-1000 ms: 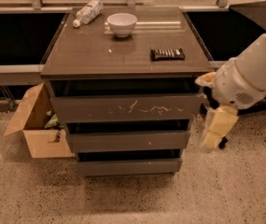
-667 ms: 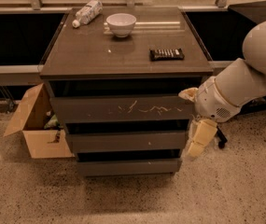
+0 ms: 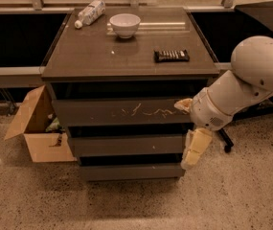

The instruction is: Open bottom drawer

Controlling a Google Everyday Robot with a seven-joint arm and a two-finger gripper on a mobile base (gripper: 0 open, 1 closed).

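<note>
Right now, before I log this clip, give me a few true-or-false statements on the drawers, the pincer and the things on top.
1. The bottom drawer is pulled out. False: it looks closed.
2. The pincer hangs low at a front corner of the cabinet, near the bottom drawer. False: it is by the top and middle drawers.
3. A white bowl stands on the cabinet top. True.
4. The plastic bottle stands upright. False: it lies on its side.
</note>
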